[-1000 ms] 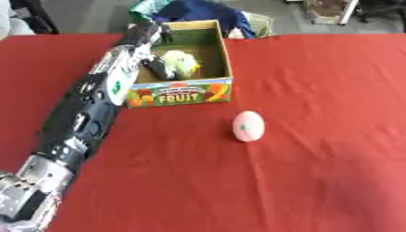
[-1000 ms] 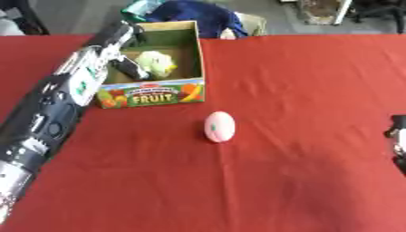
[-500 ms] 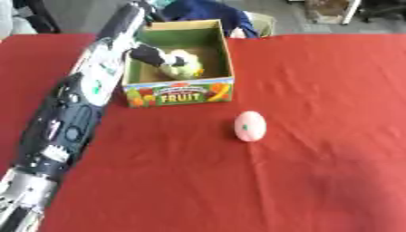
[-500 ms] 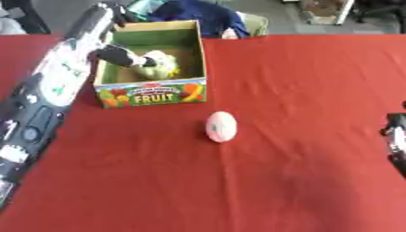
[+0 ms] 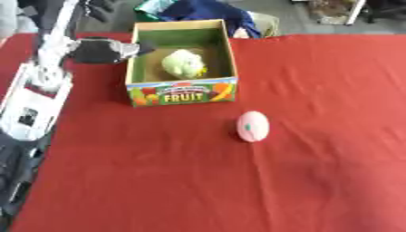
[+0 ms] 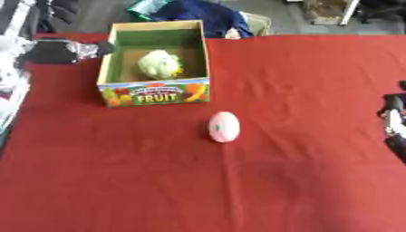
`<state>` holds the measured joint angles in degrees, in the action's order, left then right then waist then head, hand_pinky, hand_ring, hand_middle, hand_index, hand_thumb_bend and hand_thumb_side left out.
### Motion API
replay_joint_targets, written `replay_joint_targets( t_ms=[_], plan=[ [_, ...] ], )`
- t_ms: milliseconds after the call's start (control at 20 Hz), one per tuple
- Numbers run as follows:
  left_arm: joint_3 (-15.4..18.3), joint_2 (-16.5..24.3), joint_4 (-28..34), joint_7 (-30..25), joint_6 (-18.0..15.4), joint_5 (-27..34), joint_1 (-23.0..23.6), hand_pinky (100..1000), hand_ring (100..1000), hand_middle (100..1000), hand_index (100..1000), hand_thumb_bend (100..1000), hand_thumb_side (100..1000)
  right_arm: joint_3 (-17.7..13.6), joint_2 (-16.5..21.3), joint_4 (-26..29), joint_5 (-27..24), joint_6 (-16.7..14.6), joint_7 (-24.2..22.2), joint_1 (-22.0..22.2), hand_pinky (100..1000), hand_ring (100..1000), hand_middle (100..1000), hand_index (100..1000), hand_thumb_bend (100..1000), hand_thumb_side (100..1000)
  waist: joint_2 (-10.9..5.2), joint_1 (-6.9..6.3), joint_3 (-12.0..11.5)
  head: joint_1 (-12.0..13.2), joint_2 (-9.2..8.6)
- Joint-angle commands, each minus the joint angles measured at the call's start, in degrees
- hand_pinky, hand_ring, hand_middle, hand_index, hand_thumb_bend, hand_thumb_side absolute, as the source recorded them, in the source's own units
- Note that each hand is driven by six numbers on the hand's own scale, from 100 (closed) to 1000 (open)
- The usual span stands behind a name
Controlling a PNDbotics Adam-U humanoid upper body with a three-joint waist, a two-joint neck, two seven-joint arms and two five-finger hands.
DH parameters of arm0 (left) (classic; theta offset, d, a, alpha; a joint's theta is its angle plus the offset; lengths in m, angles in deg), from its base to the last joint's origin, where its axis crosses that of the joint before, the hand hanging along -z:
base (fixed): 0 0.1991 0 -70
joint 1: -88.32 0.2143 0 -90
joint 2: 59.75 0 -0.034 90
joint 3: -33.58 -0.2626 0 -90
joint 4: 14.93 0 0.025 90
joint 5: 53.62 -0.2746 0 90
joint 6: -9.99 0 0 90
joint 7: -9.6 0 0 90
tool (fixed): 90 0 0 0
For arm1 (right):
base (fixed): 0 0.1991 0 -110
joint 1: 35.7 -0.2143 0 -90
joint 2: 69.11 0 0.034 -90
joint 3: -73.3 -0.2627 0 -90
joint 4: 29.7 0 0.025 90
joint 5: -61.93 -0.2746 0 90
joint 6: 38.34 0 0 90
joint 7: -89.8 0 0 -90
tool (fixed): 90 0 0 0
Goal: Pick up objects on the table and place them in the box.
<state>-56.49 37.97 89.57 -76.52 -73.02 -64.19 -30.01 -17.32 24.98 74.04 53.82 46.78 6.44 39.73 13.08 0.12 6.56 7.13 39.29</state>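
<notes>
Egg [image 5: 253, 126] lies well apart from left hand [image 5: 107, 50], fingers relaxed, beside box [image 5: 182, 92].

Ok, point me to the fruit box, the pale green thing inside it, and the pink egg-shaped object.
fruit box [image 5: 184, 93]: left eye view, printed front wall.
pale green thing [image 5: 182, 63]: left eye view, its rounded top, inside the box.
pink egg-shaped object [image 6: 224, 127]: right eye view, its middle.

Light: bright, even, probably overhead | Shadows: faint, short one by the egg [image 5: 253, 126] | Glare: none on the red table [image 5: 317, 90] | Blur: soft throughout, left hand [image 5: 103, 50] smeared, box [image 5: 182, 93] lettering fuzzy
</notes>
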Motion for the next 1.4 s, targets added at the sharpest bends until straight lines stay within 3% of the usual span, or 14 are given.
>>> replay_joint_targets(
  t_ms=[50,300,400,500,600,950,1400],
  plan=[
    [1.42,0.51,3.94,1.13,-0.01,2.32,1.29,578,626,605,683,846,246,1.67,5.23,-0.6,1.3,-0.99,-2.59,-3.16,680,795,616,806,100,199,-1.06,0.06,-0.34,-0.58,0.33],
    [1.49,-0.6,6.04,1.56,-0.12,3.59,3.32,576,625,605,682,842,251,5.42,9.42,-3.37,4.52,-3.15,-8.04,-8.85,686,807,636,819,100,198,-1.13,0.0,-1.08,-1.21,0.32],
    [1.4,-1.11,6.67,1.35,-0.2,3.8,3.84,576,625,605,682,839,253,7.02,10.29,-4.92,6.25,-4.23,-10.31,-11.16,691,813,643,823,177,155,-1.09,0.02,-1.33,-1.4,0.26],
    [1.22,-1.34,6.95,0.98,-0.23,3.87,4.17,575,626,605,682,837,254,8.81,10.79,-6.82,8.3,-5.73,-13.24,-13.39,695,818,653,825,191,175,-1.08,0.13,-1.51,-1.74,0.11],
    [1.14,-1.54,7.0,0.71,-0.22,3.93,4.36,575,625,605,682,836,255,10.59,10.87,-9.17,10.55,-7.38,-16.34,-15.63,705,833,676,843,260,171,-1.1,0.24,-1.75,-2.04,-0.3],
    [0.74,-1.99,7.27,-0.31,-0.31,3.99,4.3,576,627,607,684,833,262,15.18,7.98,-19.05,18.89,-13.56,-26.51,-22.8,725,870,739,862,345,179,-1.22,0.21,-2.63,-2.88,-0.55],
    [0.51,-2.6,7.29,-0.97,-0.33,4.0,4.03,576,627,607,685,832,266,17.99,2.32,-29.55,27.66,-19.31,-31.97,-27.32,727,869,732,843,345,183,-0.98,0.0,-3.46,-3.86,-0.96]
  ],
)
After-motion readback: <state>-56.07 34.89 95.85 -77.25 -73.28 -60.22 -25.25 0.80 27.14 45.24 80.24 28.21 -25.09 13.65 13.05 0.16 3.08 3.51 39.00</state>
